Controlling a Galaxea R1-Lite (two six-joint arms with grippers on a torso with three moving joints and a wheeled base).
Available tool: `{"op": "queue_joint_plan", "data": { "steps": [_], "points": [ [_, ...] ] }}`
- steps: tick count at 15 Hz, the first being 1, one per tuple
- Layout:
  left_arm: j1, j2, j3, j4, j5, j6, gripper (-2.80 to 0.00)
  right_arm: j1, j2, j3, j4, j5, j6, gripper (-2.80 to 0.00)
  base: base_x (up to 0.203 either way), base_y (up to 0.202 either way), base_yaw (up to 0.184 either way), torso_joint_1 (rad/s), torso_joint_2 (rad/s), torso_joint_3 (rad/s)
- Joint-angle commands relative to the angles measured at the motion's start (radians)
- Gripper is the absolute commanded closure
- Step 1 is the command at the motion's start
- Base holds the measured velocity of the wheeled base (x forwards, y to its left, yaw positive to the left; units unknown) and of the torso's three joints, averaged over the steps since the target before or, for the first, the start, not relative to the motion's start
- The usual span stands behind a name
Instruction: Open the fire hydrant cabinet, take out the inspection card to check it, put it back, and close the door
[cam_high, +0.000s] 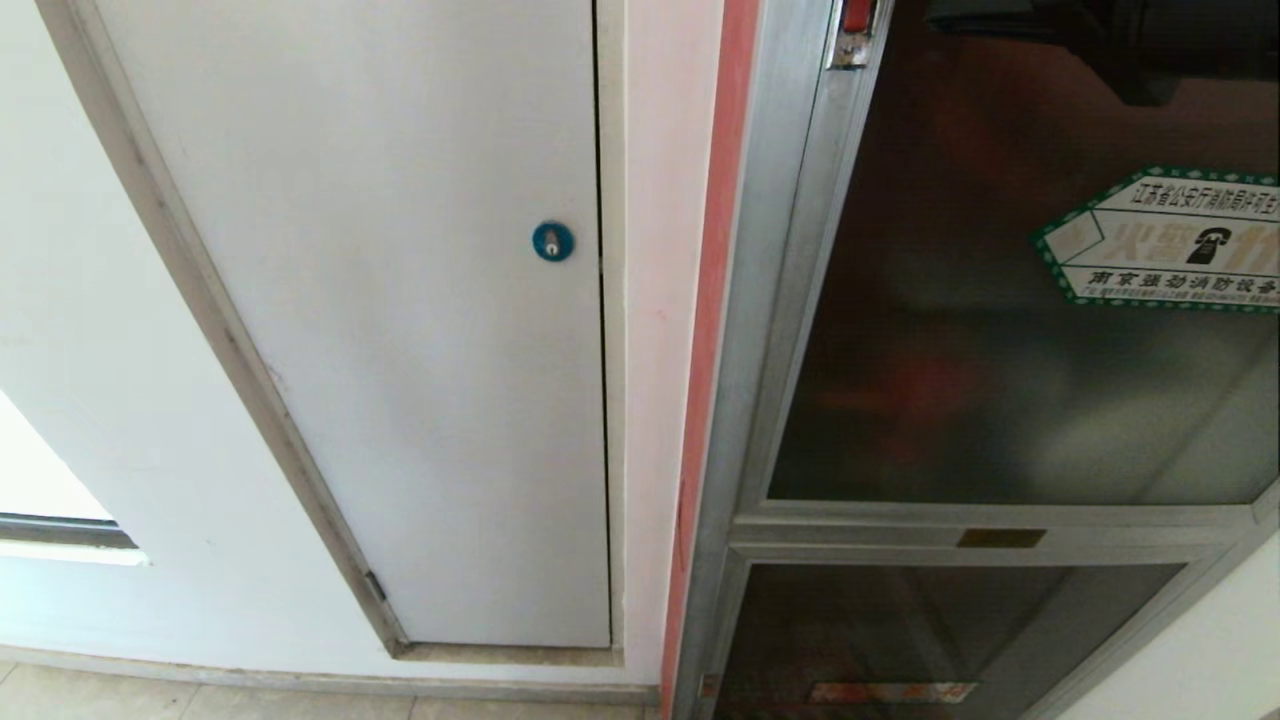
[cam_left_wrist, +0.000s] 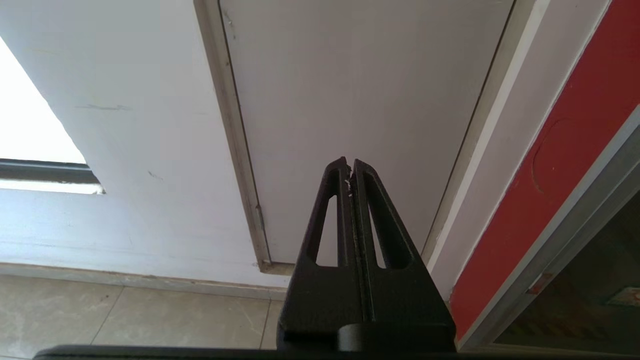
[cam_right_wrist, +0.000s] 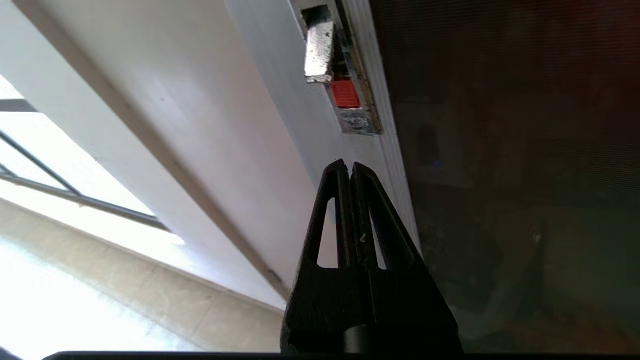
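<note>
The right gripper (cam_right_wrist: 349, 167) was pressed together, empty, just short of the silver latch (cam_right_wrist: 319, 50) on the door (cam_right_wrist: 505, 165). The fire hydrant cabinet (cam_high: 760, 300) stood beside the latch, closed; the inspection card was out of sight. Closed tips might slip off the latch. The left gripper (cam_left_wrist: 349, 165), together, idled well away.

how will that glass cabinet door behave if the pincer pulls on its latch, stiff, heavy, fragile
The door is a large tinted glass pane in a metal frame, so it probably swings stiffly as one piece and feels fairly heavy. The glass looks smooth, likely slippery and breakable if knocked. The small metal latch seems the safest purchase for the shut right pincer.
</note>
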Motion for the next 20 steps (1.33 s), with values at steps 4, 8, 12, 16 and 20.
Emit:
{"op": "queue_joint_plan", "data": {
  "steps": [4, 8, 12, 16, 20],
  "points": [
    [0.0, 0.001, 0.02, -0.001, 0.0, -0.001, 0.0, 0.062, -0.001, -0.008, 0.004, -0.133, -0.093, 0.0, 0.0, 0.0, 0.0, 0.0, 0.0, 0.0],
    [0.0, 0.001, 0.02, -0.001, 0.0, -0.001, 0.0, 0.098, 0.02, -0.047, -0.012, -0.133, -0.131, 0.0, 0.0, 0.0, 0.0, 0.0, 0.0, 0.0],
    [0.0, 0.001, 0.02, -0.001, 0.0, -0.001, 0.0, 0.101, -0.001, -0.063, -0.012, -0.128, -0.13, 0.0, 0.0, 0.0, 0.0, 0.0, 0.0, 0.0],
    [0.0, 0.001, 0.02, 0.0, 0.0, -0.001, 0.0, 0.101, -0.038, 0.118, -0.108, -0.124, -0.19, 0.0, 0.0, 0.0, 0.0, 0.0, 0.0, 0.0],
    [0.0, 0.001, 0.02, 0.0, 0.0, -0.001, 0.0, 0.107, -0.059, 0.453, -0.504, -0.177, -0.319, 0.0, 0.0, 0.0, 0.0, 0.0, 0.0, 0.0]
  ]
}}
